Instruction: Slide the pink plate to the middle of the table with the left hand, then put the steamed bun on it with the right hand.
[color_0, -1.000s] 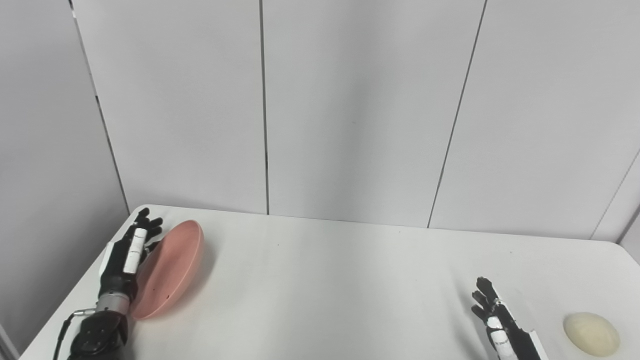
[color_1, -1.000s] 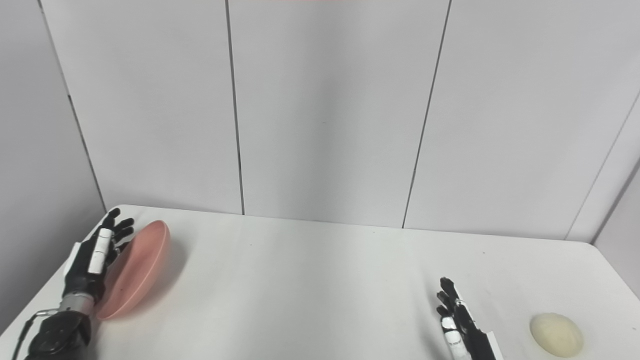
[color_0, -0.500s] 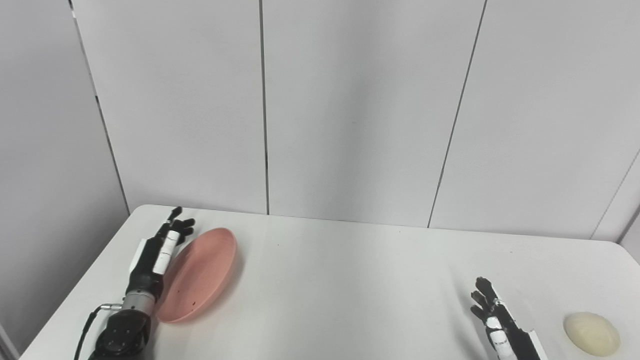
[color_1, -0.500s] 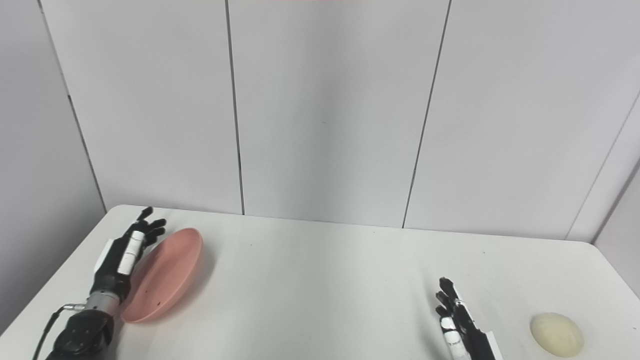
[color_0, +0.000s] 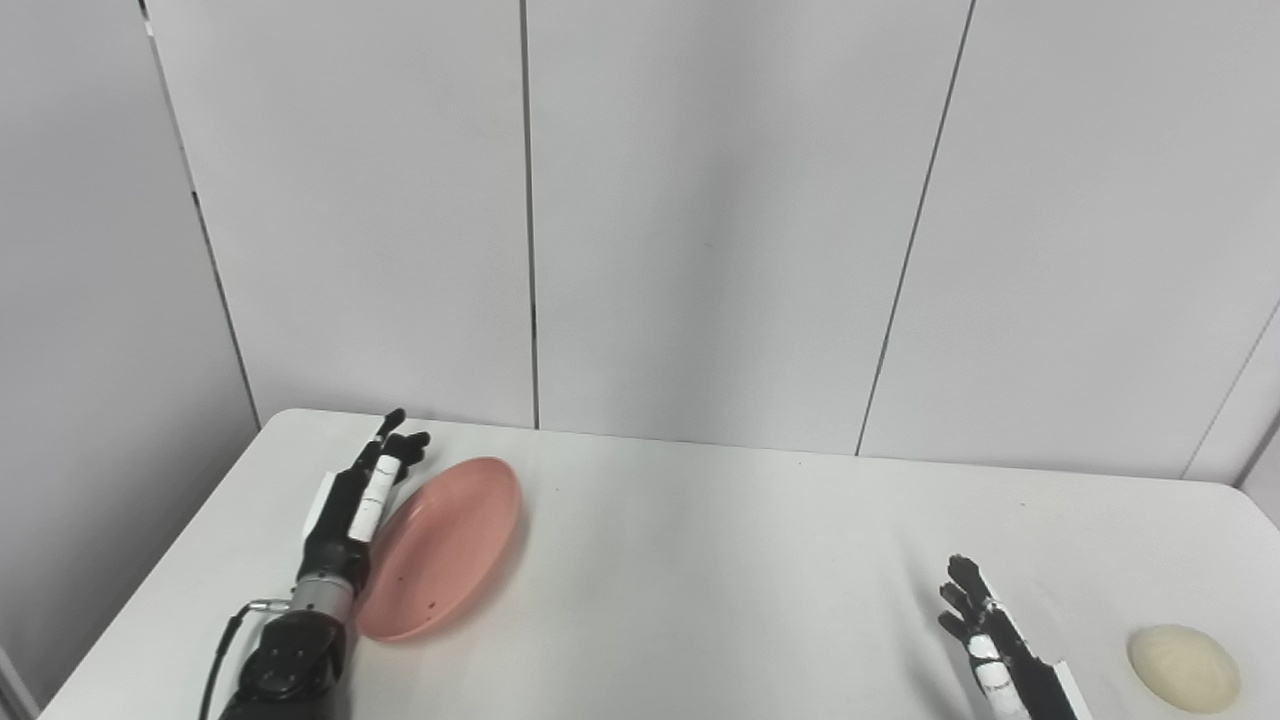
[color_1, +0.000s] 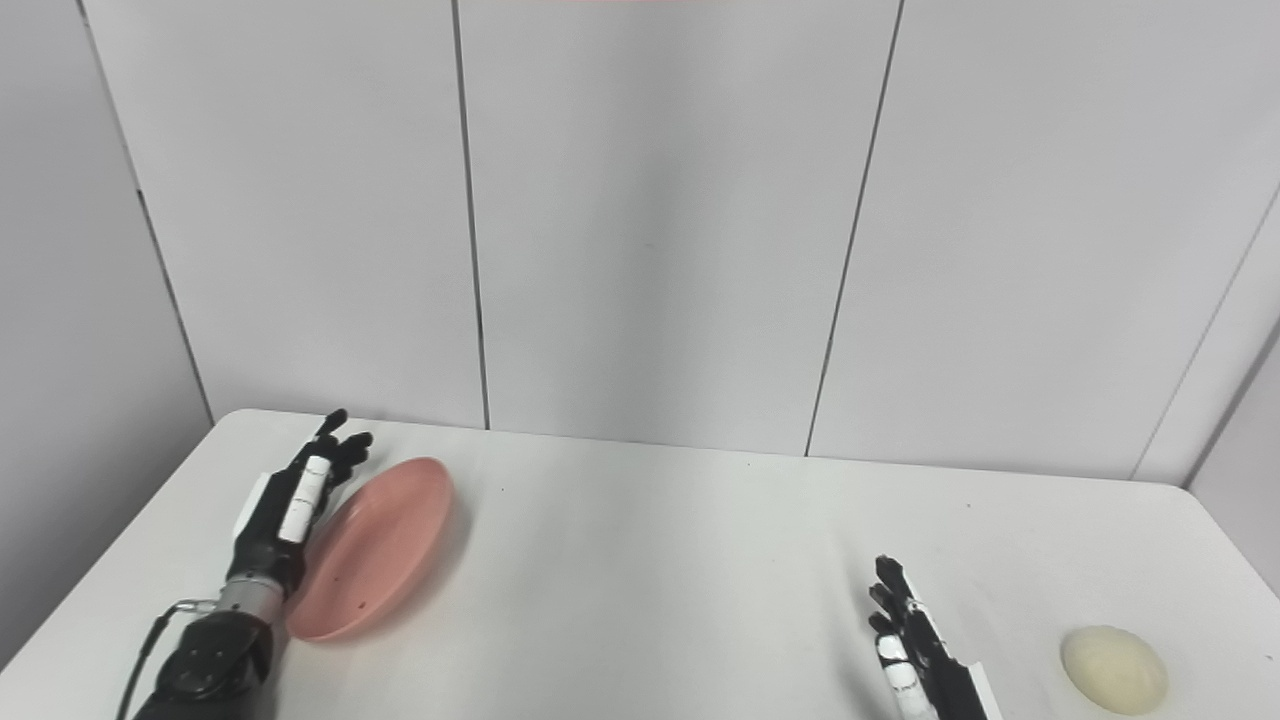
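White table (color_0: 700, 560), grey panelled wall (color_0: 720, 220)

The black-and-white right hand (color_0: 985, 645) is cut off by the bottom edge at the wrist, so its arm is out of sight. The black left hand (color_0: 350, 505) stands edge-on against the left rim of the shallow pink plate (color_0: 450, 545), hiding its palm (whether the fingers (color_0: 400, 440) touch the plate cannot be told). The white tabletop (color_0: 700, 560) runs past the bottom edge.
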